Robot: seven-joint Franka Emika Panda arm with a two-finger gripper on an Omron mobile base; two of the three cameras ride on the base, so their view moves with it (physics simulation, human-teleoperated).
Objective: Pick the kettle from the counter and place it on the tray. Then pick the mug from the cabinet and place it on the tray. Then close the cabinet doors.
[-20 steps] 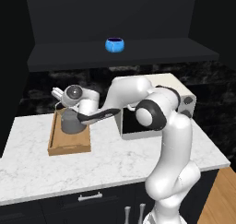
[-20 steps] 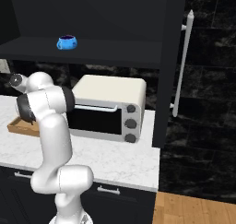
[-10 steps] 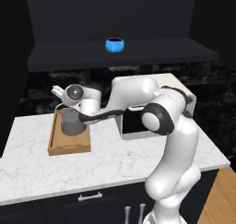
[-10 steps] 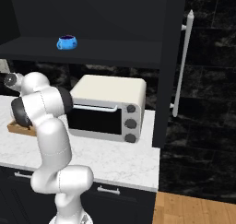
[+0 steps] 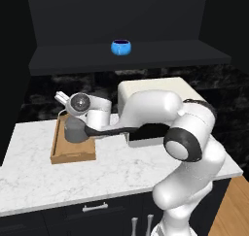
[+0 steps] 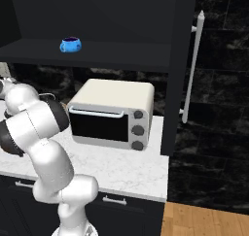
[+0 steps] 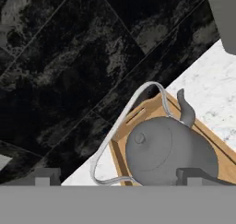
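The dark-grey kettle (image 5: 74, 131) (image 7: 170, 154) sits upright in the wooden tray (image 5: 73, 155) (image 7: 152, 109) on the white counter (image 5: 121, 167). Its wire handle (image 7: 120, 126) arches out past the tray's rim toward the black backsplash. My gripper (image 5: 62, 97) (image 7: 120, 177) hangs open just above the kettle, tilted toward the back wall and holding nothing. The blue mug (image 5: 121, 47) (image 6: 70, 44) stands on the shelf of the open cabinet (image 5: 146, 58). A black cabinet door (image 6: 180, 50) with a long silver handle (image 6: 193, 67) stands open at the right.
A cream toaster oven (image 6: 112, 113) (image 5: 160, 87) stands on the counter right of the tray, partly behind my arm. Dark drawers with silver handles (image 5: 95, 207) run below the counter. The counter ends at the right, over a wooden floor (image 6: 204, 223).
The hand has stayed nearly in place above the kettle with the jaws open. My elbow has swung down and to the right.
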